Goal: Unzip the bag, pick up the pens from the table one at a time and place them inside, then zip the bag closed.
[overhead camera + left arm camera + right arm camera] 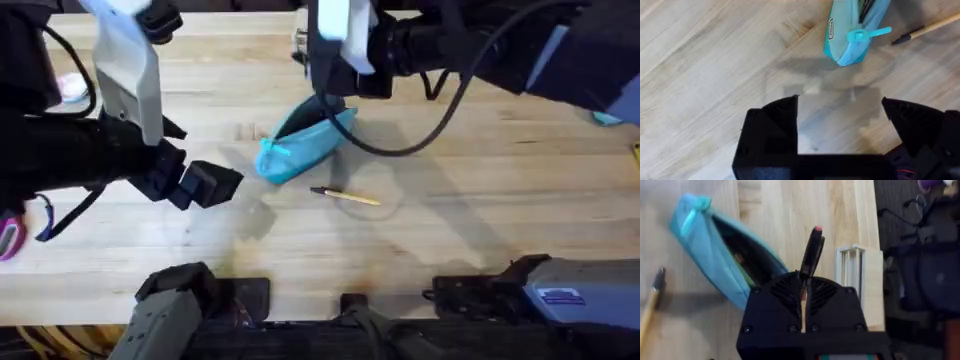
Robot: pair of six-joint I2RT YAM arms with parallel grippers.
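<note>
The left pincer (840, 125) is seen hovering with its jaws wide apart over bare counter (470, 230), to the left of the bag (300, 148) and well apart from it. Just nearer than the bag, a tan-yellow pen (347, 196) with a dark tip lies flat on the wood, close to the pouch without touching it. The turquoise bag itself rests on the counter with its zipper undone and its mouth gaping, the zipper pull (867, 34) sticking out at one end. At the bag's far end, the right pincer (804, 292) is clamped on a dark pen (811, 255), held beside the open mouth.
</note>
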